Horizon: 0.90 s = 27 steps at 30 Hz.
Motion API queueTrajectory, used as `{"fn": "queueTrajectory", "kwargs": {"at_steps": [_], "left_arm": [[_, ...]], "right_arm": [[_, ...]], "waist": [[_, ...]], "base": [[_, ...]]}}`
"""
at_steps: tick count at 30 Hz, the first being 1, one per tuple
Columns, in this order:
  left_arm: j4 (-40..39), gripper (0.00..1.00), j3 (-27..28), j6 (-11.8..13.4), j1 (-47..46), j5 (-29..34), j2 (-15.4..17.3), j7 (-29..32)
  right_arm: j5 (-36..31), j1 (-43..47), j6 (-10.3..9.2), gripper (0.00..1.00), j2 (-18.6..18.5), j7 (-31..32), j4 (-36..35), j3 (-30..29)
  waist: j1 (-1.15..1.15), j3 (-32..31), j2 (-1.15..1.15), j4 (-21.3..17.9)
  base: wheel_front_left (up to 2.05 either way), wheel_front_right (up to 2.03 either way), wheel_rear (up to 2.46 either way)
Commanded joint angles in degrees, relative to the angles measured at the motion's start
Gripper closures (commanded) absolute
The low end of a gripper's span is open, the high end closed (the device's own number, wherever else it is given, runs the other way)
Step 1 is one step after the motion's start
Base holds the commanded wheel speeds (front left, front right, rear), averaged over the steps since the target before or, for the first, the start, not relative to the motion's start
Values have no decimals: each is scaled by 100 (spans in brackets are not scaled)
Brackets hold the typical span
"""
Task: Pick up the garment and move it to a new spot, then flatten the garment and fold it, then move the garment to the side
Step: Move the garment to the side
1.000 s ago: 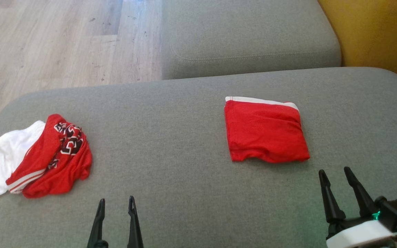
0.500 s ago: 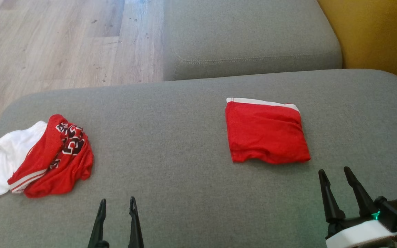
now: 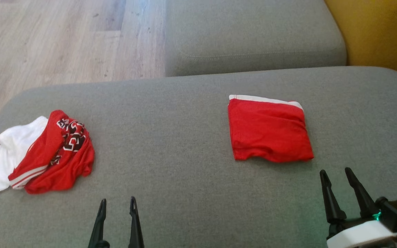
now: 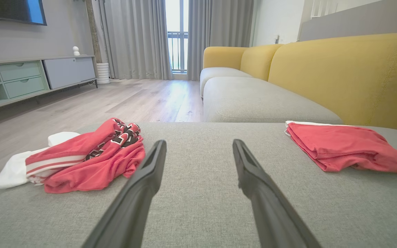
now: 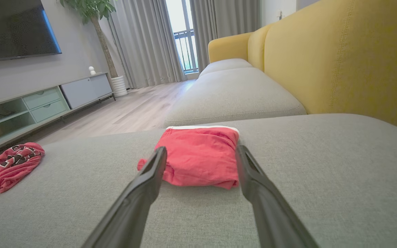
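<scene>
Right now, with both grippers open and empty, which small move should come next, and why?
Probably reach the right gripper forward to the right edge of the folded red garment, to move it aside. It lies flat, and this gripper is nearer. The folded red garment on the right looks finished. The left gripper is open and empty too.

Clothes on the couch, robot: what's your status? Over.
Left claw, right claw: open, empty. Folded red garment flat ahead of right. Crumpled pile far left. Nothing blocking.
</scene>
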Motion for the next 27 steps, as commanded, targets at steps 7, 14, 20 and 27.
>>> {"fn": "queueTrajectory", "kwargs": {"at_steps": [7,14,20,27], "left_arm": [[-203,0,113,6,-368,35,-25,-37],[-229,0,5,43,-719,0,-25,-37],[-86,0,-222,36,-1159,-19,-25,-37],[29,0,-435,43,-1575,-87,-25,-37]], "right_arm": [[322,-512,39,0,-412,-63,270,311],[1150,-1546,39,0,-1026,425,611,666],[2002,-2513,39,0,-1542,1251,827,829],[2944,-3189,39,0,-1843,2443,1372,766]], "waist": [[0,376,0,62],[0,1067,0,146],[0,1594,0,281],[0,1951,0,493]], "base": [[0,0,0],[0,0,0],[0,0,0],[0,0,0]]}}
